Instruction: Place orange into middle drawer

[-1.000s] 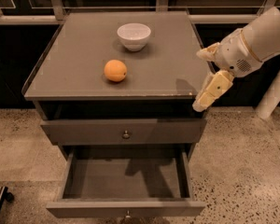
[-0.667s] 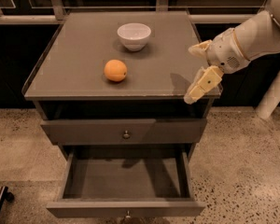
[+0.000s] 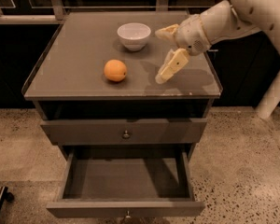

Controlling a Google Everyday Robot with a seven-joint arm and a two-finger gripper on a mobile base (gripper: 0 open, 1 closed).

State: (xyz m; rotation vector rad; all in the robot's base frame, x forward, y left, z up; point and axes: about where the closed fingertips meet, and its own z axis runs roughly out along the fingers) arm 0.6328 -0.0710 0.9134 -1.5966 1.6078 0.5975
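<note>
Gripper (image 3: pixel 158 56) first: your one gripper hangs over the right half of the cabinet top (image 3: pixel 70 55), carried by a single pale arm (image 3: pixel 233 13) that comes in from the upper right. Its two fingers (image 3: pixel 171 66) are spread wide apart and hold nothing. One finger points left toward the bowl, the other slants down toward the front edge of the top.

To the left of the gripper, apart from it, you have one orange (image 3: pixel 115 70). It sits on the cabinet top, left of centre and nearer the front, and nothing touches it.

Behind the orange, and just left of the upper finger, stands one white bowl (image 3: pixel 134 35), upright. You cannot see anything inside it.

Below the top you can count two drawers. The upper drawer (image 3: pixel 84 130) is closed and has one small metal knob (image 3: pixel 126 135) at the middle of its front. The middle drawer (image 3: pixel 84 208) beneath it is pulled out toward you, and its grey floor is in view. Its own knob shows only at the bottom edge of the view.

Speckled floor (image 3: pixel 242 162) surrounds the cabinet.
</note>
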